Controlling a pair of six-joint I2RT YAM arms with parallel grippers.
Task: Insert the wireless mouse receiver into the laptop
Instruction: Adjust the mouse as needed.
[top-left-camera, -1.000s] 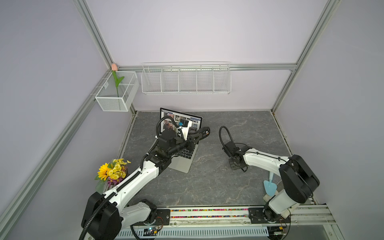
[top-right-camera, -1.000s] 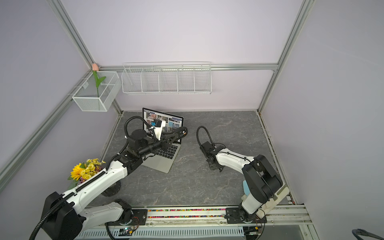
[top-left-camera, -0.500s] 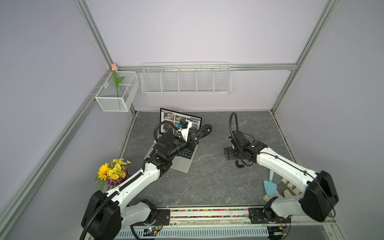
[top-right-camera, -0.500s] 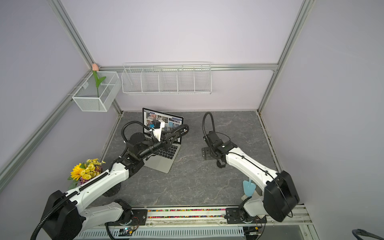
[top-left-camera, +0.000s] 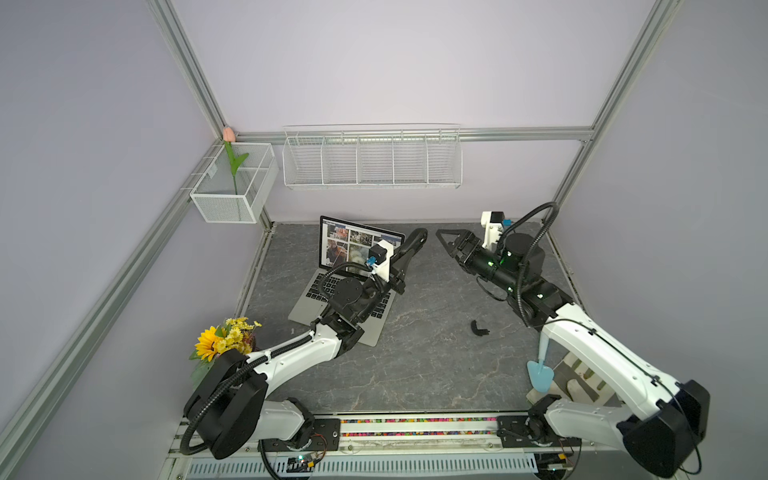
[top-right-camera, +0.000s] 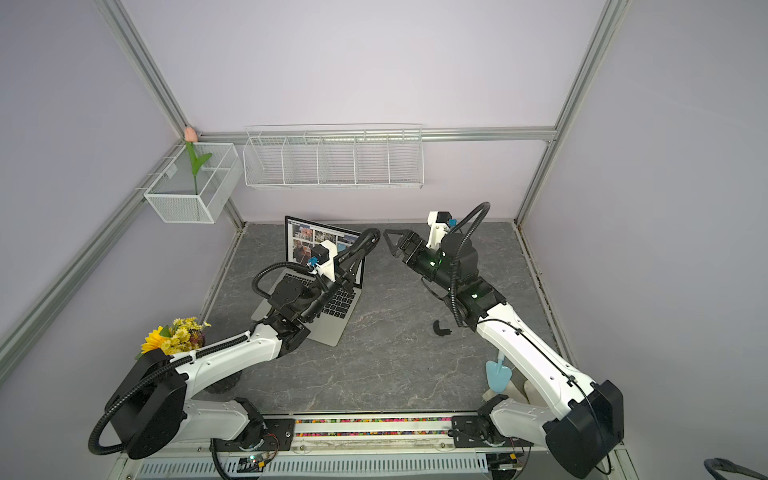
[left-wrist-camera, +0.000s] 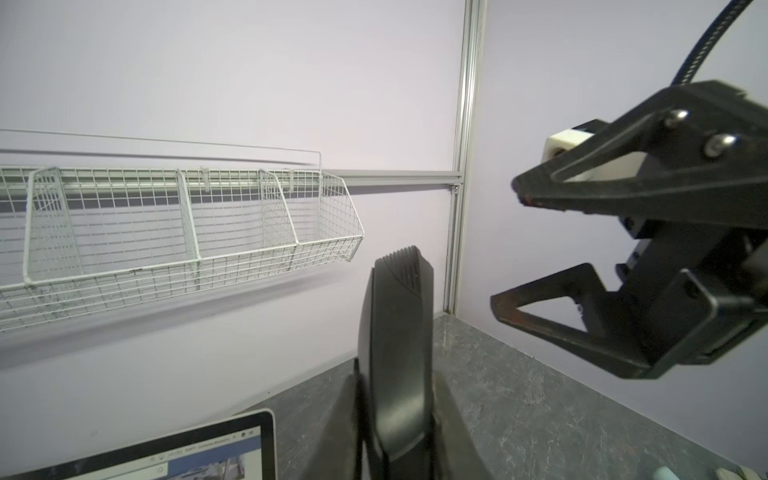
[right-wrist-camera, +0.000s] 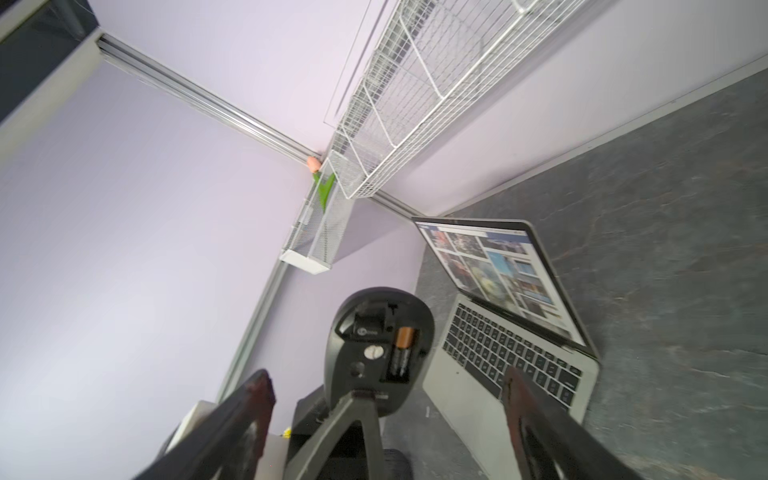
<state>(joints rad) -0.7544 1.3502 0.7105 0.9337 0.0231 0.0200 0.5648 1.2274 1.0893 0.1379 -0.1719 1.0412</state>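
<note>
In both top views the left gripper is clamped on a flat oval black mouse. It holds the mouse above the grey marbled tabletop, just beside the top right corner of the screen of the slim silver-grey laptop. The laptop stands open at the back left of the table. The left arm reaches over the keyboard, rising toward the back. The right gripper points at the mouse from the robot's right, near but apart, on an arm stretched up and forward. A small black hook-shaped cover piece lies on the tabletop near that arm. The wireless mouse receiver is too small to find here.

In the left wrist view the mouse stands edge-on, with the left fingers pressed against both its flanks. The right gripper has its jaws spread wide and empty, with a clear gap to the mouse.

In the right wrist view the mouse's underside faces the camera, ahead of and between the spread fingers, touching neither. Its bay is open and shows a copper-topped battery. Dark shapes sit beside the battery, but whether one is the receiver cannot be told.
</note>
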